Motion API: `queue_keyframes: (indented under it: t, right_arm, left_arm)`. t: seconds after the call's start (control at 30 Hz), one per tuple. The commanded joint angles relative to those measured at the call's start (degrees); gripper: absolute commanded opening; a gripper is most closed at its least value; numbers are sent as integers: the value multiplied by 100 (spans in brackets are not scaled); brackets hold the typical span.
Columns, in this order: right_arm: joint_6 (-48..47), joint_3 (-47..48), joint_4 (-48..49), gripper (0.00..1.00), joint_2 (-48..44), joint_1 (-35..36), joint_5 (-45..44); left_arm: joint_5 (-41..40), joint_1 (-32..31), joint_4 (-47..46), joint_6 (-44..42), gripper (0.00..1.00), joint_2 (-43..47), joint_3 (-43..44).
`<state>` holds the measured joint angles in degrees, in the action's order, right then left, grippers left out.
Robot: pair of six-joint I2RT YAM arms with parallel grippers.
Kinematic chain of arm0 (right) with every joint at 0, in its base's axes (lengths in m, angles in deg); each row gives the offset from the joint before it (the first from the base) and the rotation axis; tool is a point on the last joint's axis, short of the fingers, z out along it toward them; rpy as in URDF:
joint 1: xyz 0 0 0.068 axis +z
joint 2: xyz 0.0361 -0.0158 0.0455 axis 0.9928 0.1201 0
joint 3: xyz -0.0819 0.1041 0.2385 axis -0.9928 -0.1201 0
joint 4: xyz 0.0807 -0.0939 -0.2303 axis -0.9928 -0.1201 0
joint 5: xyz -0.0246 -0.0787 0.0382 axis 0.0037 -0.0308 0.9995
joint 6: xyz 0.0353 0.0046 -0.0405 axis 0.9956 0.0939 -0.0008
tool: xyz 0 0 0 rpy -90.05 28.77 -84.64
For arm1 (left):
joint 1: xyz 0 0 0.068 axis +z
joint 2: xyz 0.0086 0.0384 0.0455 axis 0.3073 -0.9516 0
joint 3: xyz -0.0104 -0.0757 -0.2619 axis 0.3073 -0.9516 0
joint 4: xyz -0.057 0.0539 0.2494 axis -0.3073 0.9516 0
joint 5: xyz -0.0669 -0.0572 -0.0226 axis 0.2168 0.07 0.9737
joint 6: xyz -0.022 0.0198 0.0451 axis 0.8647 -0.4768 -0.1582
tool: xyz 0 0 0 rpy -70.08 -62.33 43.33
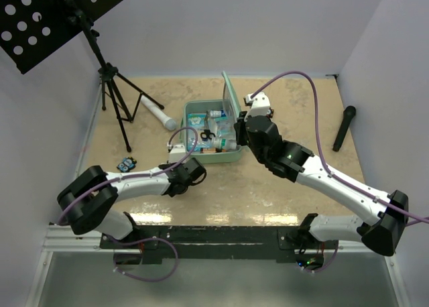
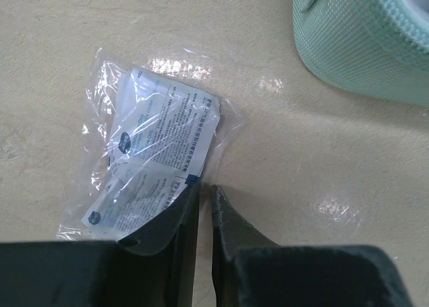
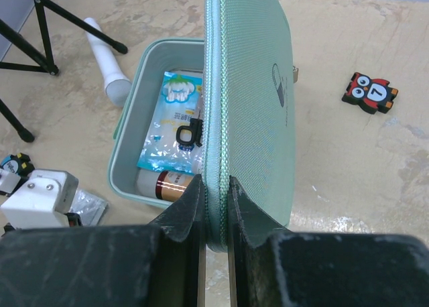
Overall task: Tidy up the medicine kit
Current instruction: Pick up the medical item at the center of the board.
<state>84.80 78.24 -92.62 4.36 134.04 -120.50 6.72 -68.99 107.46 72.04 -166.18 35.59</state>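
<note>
right gripper (image 3: 214, 183) crowds the near edge of its view, clenched on the rim of the lid (image 3: 251, 86). you're propping the medicine kit (image 3: 127, 146) open, lid upright, out on the table (image 1: 281, 186) between both arms. left gripper (image 2: 204, 190) sits low over a corner of the clear packet (image 2: 157, 153), near the kit. its jaws are almost together, but you can't tell whether the film is pinched. the lid hides half the contents, and the packet's print is unreadable.
</note>
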Motion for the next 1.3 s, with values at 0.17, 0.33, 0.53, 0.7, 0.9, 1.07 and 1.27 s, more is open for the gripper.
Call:
queue_keyframes:
  t: [0.17,0.33,0.53,0.7,0.9,1.07,1.27]
  right_arm:
    - [-9,-130,-470,0,-103,-5,-25]
    - [-9,-157,-453,0,-129,-5,-7]
    - [-1,-157,-444,0,-121,-5,2]
    - [8,-130,-426,0,-77,-14,45]
    - [35,-113,-444,0,-59,-5,37]
    - [35,-148,-444,0,-94,-5,46]
    - [43,-157,-435,0,-103,4,63]
  left_arm:
    - [141,11,469,239,0,-309,-71]
    - [167,11,399,257,0,-11,-176]
    - [308,11,109,213,0,1420,-546]
    - [342,11,144,152,0,2142,-502]
    - [449,11,283,46,0,2258,-380]
    - [53,3,1145,230,46,1327,-1]
    - [-26,-6,935,63,59,853,60]
